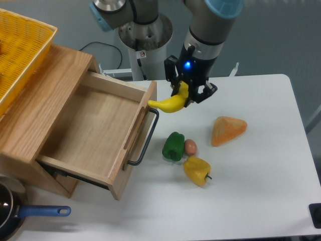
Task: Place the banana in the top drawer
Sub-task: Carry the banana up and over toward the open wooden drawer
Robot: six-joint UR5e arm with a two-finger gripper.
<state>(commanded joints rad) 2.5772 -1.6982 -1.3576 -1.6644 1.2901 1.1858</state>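
End effector (186, 96) – w/ banana (168, 104)

Banana (170, 104) in claw (186, 95) above open top drawer's (95, 125) front edge.

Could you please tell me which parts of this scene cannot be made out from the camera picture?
- Banana: its right end is hidden by the gripper.
- Top drawer: its near inner wall hides part of the floor.
- Yellow basket: cut off by the left edge.
- Pan: cut off at the bottom left corner.
- Arm: its upper part is cut off by the top edge.
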